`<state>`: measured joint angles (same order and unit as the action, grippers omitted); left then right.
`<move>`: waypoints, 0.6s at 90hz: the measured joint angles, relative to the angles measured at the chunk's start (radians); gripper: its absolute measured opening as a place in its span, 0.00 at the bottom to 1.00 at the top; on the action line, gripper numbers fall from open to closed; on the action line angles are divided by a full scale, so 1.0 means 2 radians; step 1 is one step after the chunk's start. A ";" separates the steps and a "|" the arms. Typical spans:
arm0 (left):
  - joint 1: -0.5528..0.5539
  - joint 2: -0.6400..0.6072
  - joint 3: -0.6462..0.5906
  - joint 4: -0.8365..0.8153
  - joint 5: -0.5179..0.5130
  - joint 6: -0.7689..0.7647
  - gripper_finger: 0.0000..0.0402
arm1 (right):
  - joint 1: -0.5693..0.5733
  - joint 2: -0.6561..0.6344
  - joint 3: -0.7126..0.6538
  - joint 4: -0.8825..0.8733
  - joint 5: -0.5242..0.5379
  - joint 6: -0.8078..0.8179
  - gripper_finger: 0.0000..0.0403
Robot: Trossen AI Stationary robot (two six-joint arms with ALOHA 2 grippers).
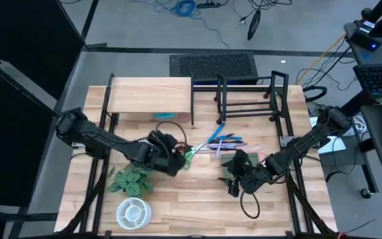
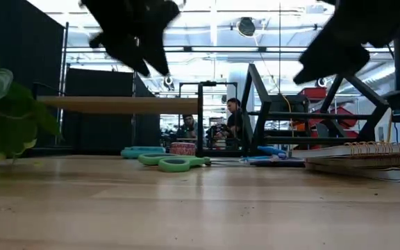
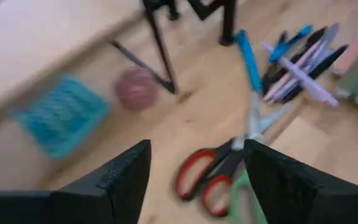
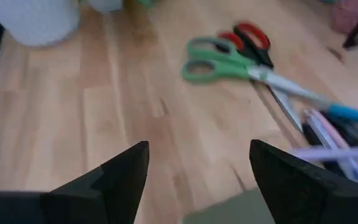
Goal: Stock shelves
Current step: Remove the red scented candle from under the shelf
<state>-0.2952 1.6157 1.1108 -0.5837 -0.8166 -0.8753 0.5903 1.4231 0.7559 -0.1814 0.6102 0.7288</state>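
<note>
The pale-wood shelf (image 1: 148, 95) stands at the table's far left and the black wire rack (image 1: 247, 98) at the far right. Between the arms lie red-handled scissors (image 3: 209, 177), green-handled scissors (image 4: 224, 63) and a bunch of pens (image 1: 227, 141). My left gripper (image 3: 196, 146) hangs open above the table, just left of the scissors. My right gripper (image 4: 199, 144) hangs open over the near edge of a stack of notebooks (image 2: 367, 156), to the right of the scissors. Neither gripper has anything between its fingers.
A teal basket (image 3: 61, 115) and a pink round thing (image 3: 135, 87) sit under the wooden shelf. A leafy plant (image 1: 131, 180) and a white divided dish (image 1: 134, 211) stand near left. People show in the room beyond the table.
</note>
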 joint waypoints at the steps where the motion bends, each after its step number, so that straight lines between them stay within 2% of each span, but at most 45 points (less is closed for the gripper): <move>1: 0.003 0.000 -0.006 0.017 0.001 0.004 0.56 | 0.000 0.000 -0.003 0.000 0.001 0.003 0.65; 17: 0.054 0.000 -0.108 0.239 0.005 0.049 0.49 | 0.002 0.003 -0.054 0.075 0.017 0.025 0.65; 28: 0.083 0.007 -0.169 0.379 0.032 0.071 0.45 | 0.002 0.004 -0.091 0.154 0.028 0.019 0.65; 37: 0.100 0.026 -0.198 0.435 0.041 0.075 0.41 | 0.002 0.006 -0.114 0.197 0.038 0.014 0.65; 54: 0.119 0.094 -0.202 0.504 0.025 0.067 0.32 | 0.001 0.006 -0.132 0.222 0.046 0.007 0.65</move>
<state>-0.0564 1.8029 0.7074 0.4252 -0.7673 -0.7406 0.5926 1.4353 0.4915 0.2620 0.7030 0.7433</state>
